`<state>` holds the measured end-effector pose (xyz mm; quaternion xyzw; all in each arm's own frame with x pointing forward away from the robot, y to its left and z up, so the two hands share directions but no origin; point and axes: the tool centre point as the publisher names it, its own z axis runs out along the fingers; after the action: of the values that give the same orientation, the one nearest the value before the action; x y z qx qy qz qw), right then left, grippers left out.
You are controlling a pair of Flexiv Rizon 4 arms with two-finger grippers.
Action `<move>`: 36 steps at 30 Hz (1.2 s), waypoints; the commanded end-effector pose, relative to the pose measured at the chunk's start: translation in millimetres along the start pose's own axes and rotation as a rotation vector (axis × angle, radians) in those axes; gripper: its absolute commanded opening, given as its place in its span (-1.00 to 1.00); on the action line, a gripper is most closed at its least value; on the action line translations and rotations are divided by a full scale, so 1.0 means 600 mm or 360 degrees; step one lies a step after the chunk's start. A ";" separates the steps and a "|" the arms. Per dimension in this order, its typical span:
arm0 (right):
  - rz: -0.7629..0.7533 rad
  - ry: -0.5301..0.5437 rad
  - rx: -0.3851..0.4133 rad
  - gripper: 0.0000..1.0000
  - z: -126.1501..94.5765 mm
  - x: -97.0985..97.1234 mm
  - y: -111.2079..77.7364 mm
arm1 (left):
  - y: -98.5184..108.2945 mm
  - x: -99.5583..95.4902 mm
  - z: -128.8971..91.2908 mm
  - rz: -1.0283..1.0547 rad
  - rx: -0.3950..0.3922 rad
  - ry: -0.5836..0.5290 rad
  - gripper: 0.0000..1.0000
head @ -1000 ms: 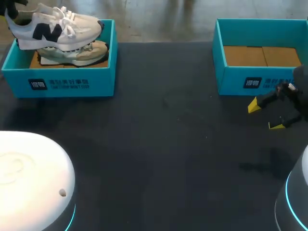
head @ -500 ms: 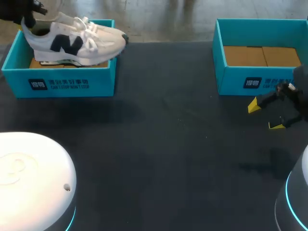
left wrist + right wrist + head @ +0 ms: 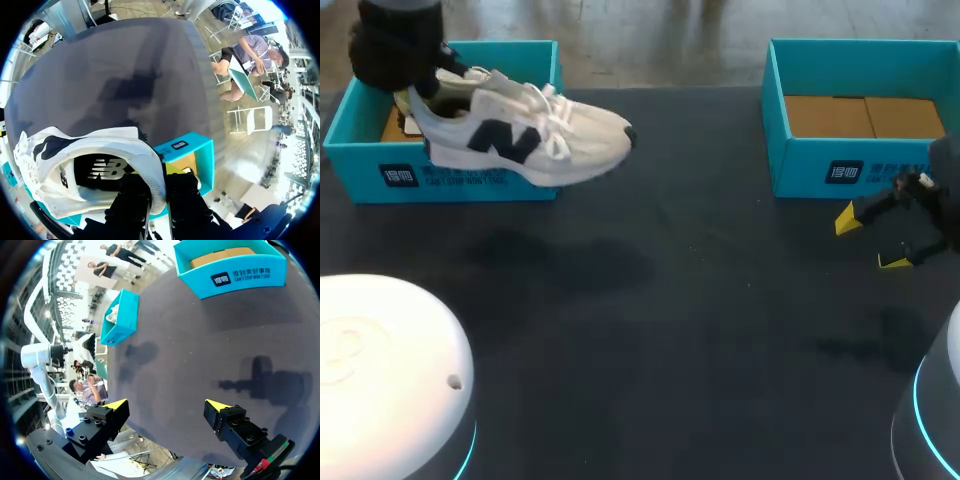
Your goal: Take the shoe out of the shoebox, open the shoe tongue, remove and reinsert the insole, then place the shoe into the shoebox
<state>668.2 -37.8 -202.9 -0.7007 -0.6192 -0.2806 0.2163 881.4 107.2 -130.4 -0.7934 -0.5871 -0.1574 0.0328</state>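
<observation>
Left gripper [image 3: 159, 194] pinches the shoe [image 3: 520, 140] by its heel collar, aloft over the left shoebox [image 3: 460, 185] front wall, toe pointing away from it; right gripper [image 3: 870, 241] hangs wide open, well apart from that box

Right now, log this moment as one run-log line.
left claw: shut on shoe heel | shoe: over table by left shoebox | right claw: open, empty

White print, a small framed logo beside two short lines, is showing on the front wall of the left box [image 3: 380, 180], the shoe [image 3: 520, 140] covering part of it. The same print is showing on the right box [image 3: 800, 170]. A dark logo mark is sitting on the shoe's side, and a white logo is showing on its dark insole [image 3: 102, 170].
</observation>
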 end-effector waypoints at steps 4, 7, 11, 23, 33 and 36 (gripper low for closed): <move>0.0001 -0.0005 -0.0001 1.00 0.002 0.001 -0.001 | -0.009 -0.061 0.009 -0.0009 0.0032 0.0013 -1.00; 0.0001 -0.0005 -0.0001 1.00 0.002 0.001 -0.001 | -0.017 -0.087 0.014 0.0013 0.0045 0.0006 -1.00; 0.0001 -0.0005 -0.0001 1.00 0.002 0.001 -0.001 | -0.031 -0.117 0.023 0.0032 0.0049 0.0009 -1.00; 0.0001 -0.0005 -0.0001 1.00 0.002 0.001 -0.001 | -0.061 -0.187 0.053 0.0031 0.0084 0.0008 -1.00; 0.0001 -0.0005 -0.0001 1.00 0.002 0.001 -0.001 | -0.095 -0.232 0.087 0.0032 0.0098 -0.0011 -1.00; 0.0001 -0.0005 -0.0001 1.00 0.002 0.001 -0.001 | -0.106 -0.245 0.099 0.0026 0.0095 -0.0004 -1.00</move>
<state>668.2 -37.9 -203.0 -0.7007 -0.6192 -0.2806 0.2163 801.0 7.1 -228.6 -0.7977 -0.5850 -0.1327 0.0621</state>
